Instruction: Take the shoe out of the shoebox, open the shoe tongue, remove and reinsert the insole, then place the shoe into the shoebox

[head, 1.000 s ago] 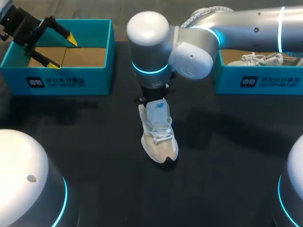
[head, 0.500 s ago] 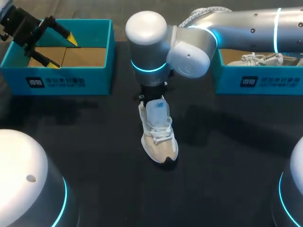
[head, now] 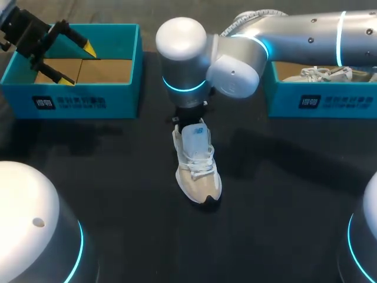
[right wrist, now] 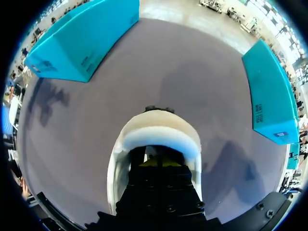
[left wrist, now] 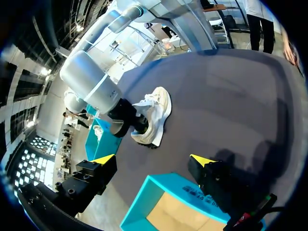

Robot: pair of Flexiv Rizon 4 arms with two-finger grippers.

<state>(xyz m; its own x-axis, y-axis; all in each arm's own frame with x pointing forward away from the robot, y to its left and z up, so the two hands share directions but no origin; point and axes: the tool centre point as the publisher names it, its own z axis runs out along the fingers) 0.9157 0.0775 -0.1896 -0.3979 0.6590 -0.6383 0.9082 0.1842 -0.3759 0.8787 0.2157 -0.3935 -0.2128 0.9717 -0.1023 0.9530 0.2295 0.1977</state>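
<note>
The shoe [head: 198, 171] stood in the middle of the tabletop [head: 118, 177]. It looked light, soft on top and stiff underneath, so the heel rim seemed best to hold. The right tool [right wrist: 159, 162] sat inside it, and it was shut. The left tool [head: 79, 65] hung wide and empty over the far-left box [head: 131, 94].

The right arm [head: 235, 56] crept a touch to the left over that second, its rounded wrist housing nudging sideways above the heel of the shoe [head: 197, 168] while the forearm slid further in.
</note>
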